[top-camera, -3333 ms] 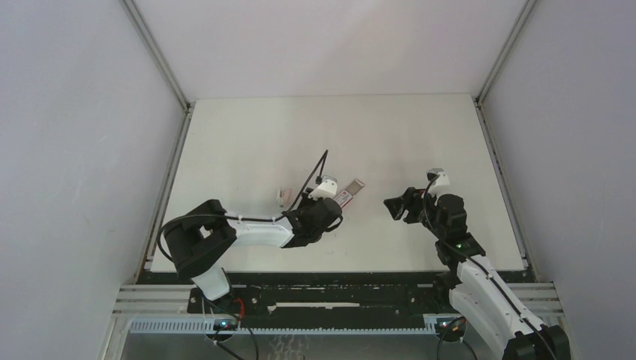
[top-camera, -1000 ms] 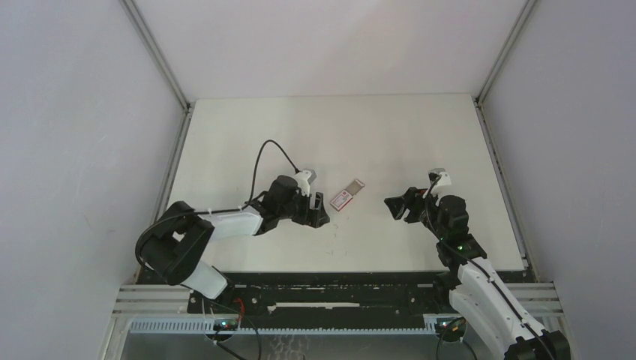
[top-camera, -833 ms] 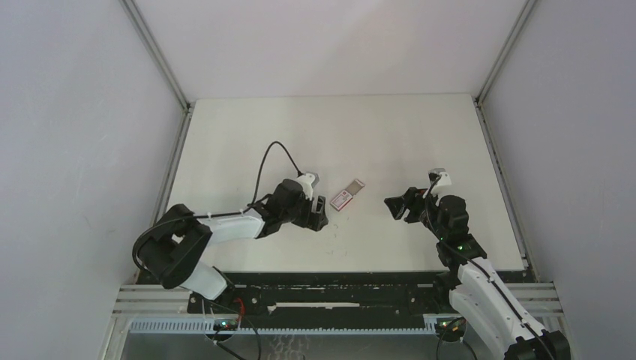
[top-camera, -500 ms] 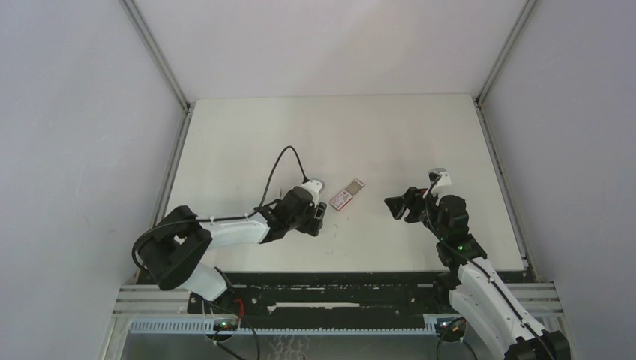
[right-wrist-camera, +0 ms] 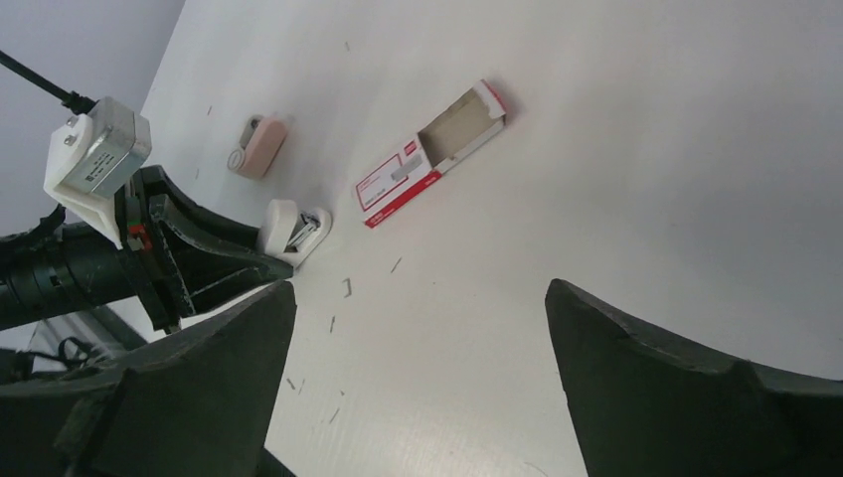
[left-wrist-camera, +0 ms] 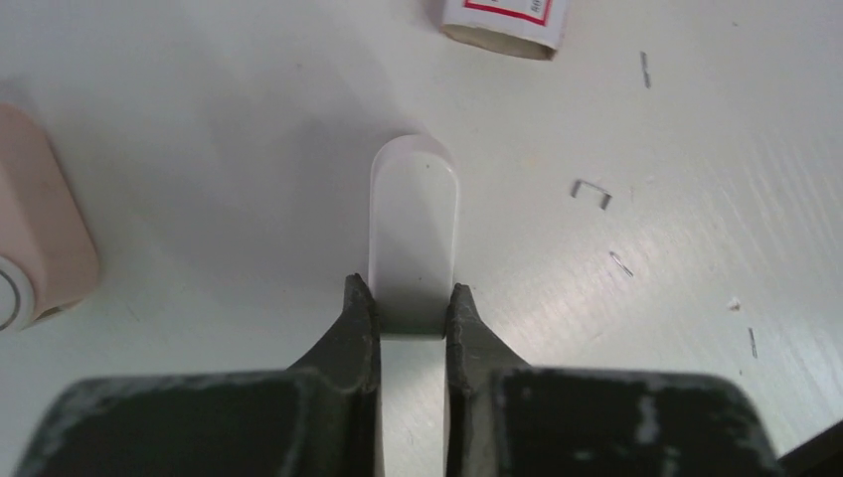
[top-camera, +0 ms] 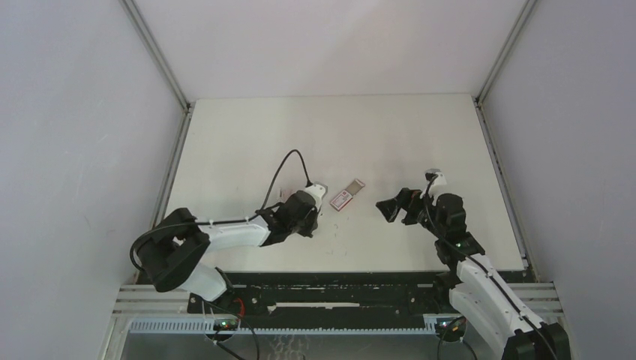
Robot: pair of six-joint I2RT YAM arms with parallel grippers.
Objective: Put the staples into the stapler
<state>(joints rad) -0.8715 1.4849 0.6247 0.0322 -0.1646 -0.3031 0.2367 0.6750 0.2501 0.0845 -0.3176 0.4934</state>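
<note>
The staples box [top-camera: 346,195], pink-red with a white label, lies at mid-table with its inner tray slid partly out [right-wrist-camera: 427,154]; its near end shows in the left wrist view [left-wrist-camera: 505,18]. My left gripper [top-camera: 315,216] [left-wrist-camera: 411,303] is shut on a small white rounded stapler piece [left-wrist-camera: 414,219] [right-wrist-camera: 296,231], low over the table just left of the box. A small pink-and-white piece [left-wrist-camera: 35,248] [right-wrist-camera: 256,146] lies apart, further left. My right gripper [top-camera: 396,210] [right-wrist-camera: 420,290] is wide open and empty, to the right of the box.
Several loose staples [left-wrist-camera: 590,194] [right-wrist-camera: 347,287] are scattered on the white table [top-camera: 420,142] near the box and between the grippers. Grey walls enclose the table on three sides.
My left wrist has rolled over and drawn back a little, still beside the box. My right gripper has shifted slightly left toward the box. The box has not moved.
</note>
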